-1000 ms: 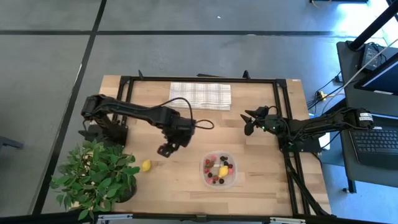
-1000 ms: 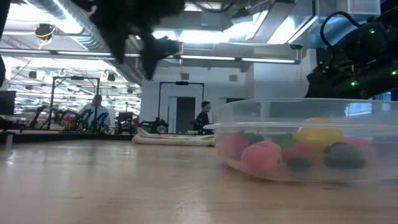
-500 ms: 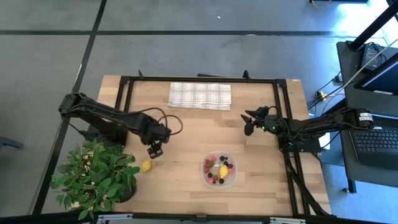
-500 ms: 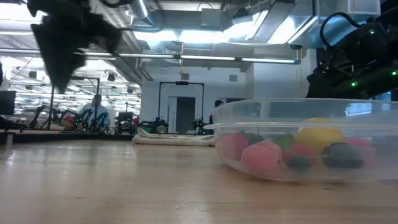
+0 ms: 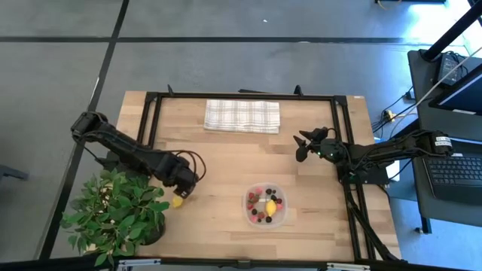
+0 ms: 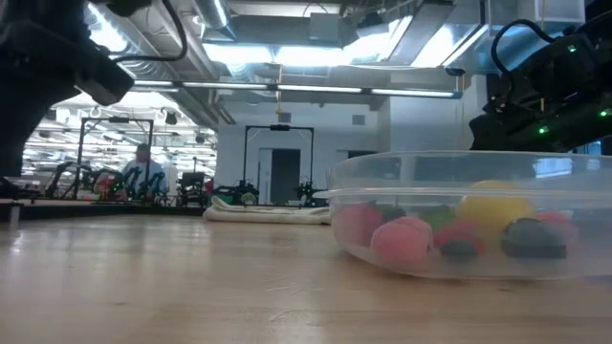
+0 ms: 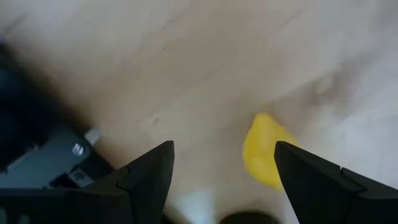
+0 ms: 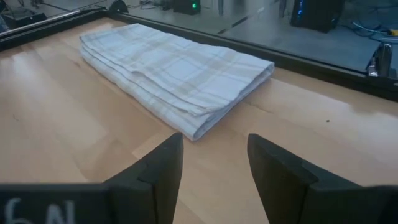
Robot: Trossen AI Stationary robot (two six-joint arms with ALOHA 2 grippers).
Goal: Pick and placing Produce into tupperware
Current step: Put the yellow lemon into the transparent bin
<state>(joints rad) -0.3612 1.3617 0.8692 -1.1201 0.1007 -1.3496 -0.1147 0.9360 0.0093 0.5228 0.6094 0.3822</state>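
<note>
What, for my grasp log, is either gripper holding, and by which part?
Nothing. The open left gripper hovers over the lemon on the table; the right gripper is open too.

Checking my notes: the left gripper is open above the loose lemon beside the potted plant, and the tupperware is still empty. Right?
Not quite: the tupperware isn't empty. The high view shows berries and a second lemon in it. The rest holds: the left gripper is open over the loose lemon by the potted plant.

A small yellow lemon-like fruit [image 5: 177,201] lies on the pale blond wooden table [image 5: 226,162]. The clear plastic rounded-square tupperware [image 5: 264,207] holds red, dark and yellow pieces. At twelve o'clock sits a folded white-grey checked cloth [image 5: 242,116]; at eight o'clock, a leafy green potted plant [image 5: 114,213].
</note>
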